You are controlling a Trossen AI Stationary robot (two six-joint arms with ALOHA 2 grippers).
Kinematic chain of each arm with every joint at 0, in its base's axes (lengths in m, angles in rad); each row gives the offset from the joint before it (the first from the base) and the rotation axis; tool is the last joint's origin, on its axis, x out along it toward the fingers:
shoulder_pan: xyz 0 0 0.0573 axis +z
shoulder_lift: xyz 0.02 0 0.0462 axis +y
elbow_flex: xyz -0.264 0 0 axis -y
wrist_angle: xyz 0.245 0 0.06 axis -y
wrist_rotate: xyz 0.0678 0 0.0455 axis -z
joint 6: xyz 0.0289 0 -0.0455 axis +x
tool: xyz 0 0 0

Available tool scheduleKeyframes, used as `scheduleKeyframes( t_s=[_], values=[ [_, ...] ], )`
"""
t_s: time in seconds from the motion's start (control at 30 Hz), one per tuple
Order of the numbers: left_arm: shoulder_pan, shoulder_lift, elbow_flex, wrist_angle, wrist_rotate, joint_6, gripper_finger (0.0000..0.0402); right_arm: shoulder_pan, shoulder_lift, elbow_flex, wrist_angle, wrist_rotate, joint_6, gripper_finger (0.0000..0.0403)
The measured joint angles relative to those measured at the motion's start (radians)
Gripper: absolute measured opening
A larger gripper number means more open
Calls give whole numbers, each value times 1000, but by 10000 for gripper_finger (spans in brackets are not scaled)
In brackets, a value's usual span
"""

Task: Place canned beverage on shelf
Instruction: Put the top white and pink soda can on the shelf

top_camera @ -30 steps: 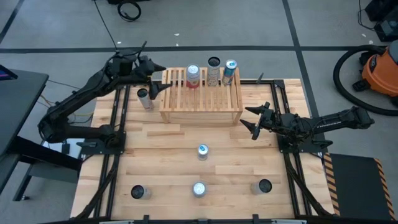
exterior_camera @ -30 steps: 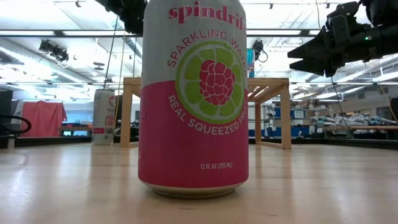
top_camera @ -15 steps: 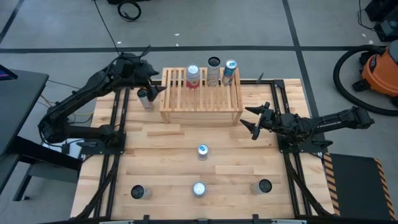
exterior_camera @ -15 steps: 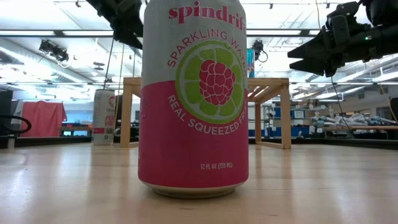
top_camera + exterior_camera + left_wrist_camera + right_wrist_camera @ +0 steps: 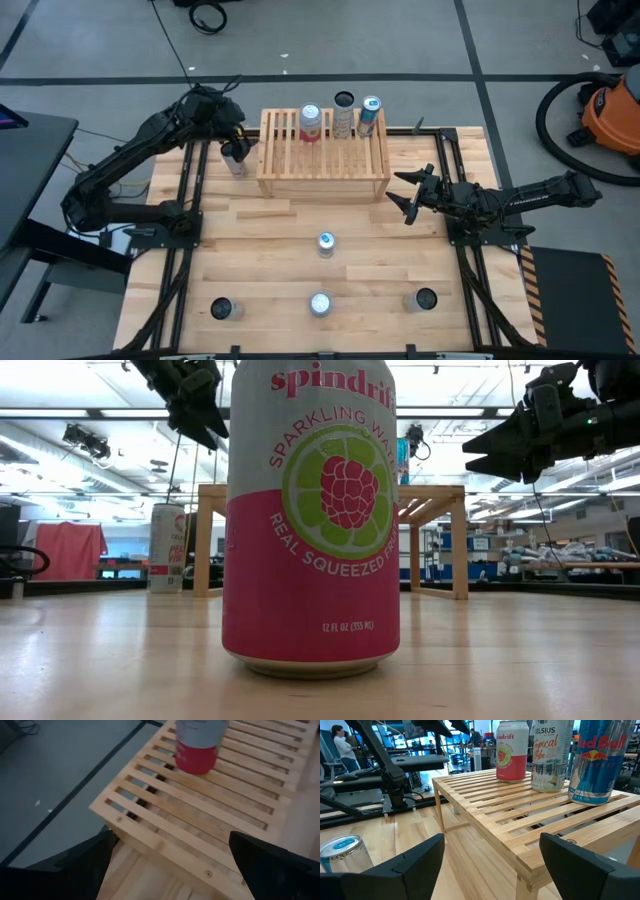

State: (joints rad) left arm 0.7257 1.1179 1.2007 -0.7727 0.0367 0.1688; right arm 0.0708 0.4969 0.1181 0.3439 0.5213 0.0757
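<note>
High view: the left gripper [image 5: 238, 140], fingers spread and empty, hangs over a slim can [image 5: 231, 157] just beside the shelf [image 5: 323, 160]. The right gripper [image 5: 408, 196], jaws likewise apart, waits off the shelf's opposite end. Left wrist view: a red-and-white can [image 5: 199, 745] stands on the slats ahead of the fingers [image 5: 85, 857].

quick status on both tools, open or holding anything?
Left tool: open, empty, above the can beside the shelf.
Right tool: open, empty, by the shelf's right end.
</note>
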Motion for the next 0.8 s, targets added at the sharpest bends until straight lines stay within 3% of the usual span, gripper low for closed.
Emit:
scheduleKeyframes(
  t_s=[0.17, 0.37, 0.8],
  values=[
    [29, 0, 0, -62, -22, -61, 400, 0, 0, 0, 0, 0, 0, 336],
    [60, 0, 0, -186, -218, -146, 400, 0, 0, 0, 0, 0, 0, 336],
    [59, 0, 0, -245, -223, -301, 400, 0, 0, 0, 0, 0, 0, 336]
  ],
)
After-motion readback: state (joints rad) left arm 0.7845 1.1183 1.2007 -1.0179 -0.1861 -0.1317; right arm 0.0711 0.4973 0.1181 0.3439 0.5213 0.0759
